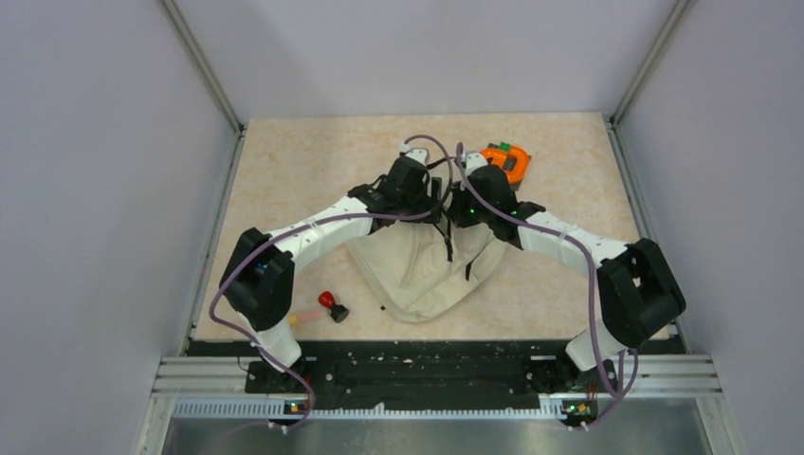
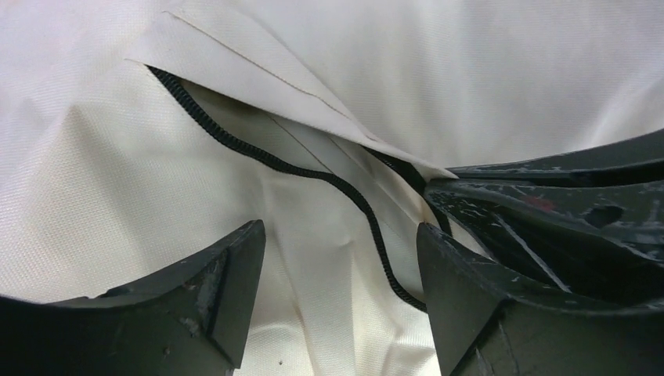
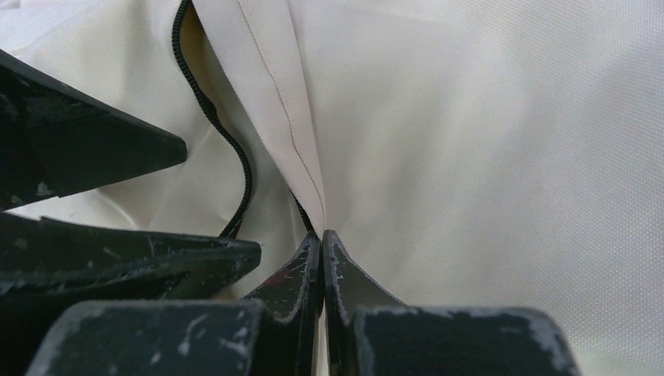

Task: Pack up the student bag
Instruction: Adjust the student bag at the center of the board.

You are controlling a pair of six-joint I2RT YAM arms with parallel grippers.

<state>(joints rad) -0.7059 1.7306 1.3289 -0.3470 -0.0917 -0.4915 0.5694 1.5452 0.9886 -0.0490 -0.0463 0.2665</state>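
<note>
The student bag, cream fabric with black straps, lies in the middle of the table, its top towards the far side. Both grippers meet at that top end. My left gripper is open over the bag's fabric, and the black zipper line runs between its fingers. My right gripper is shut on the edge of the cream flap beside the zipper. From above, the left gripper and the right gripper are almost touching. The inside of the bag is hidden.
An orange and green object lies just beyond the right wrist. A small red and black item and a pale orange piece lie at the near left of the bag. Grey walls enclose the table on three sides.
</note>
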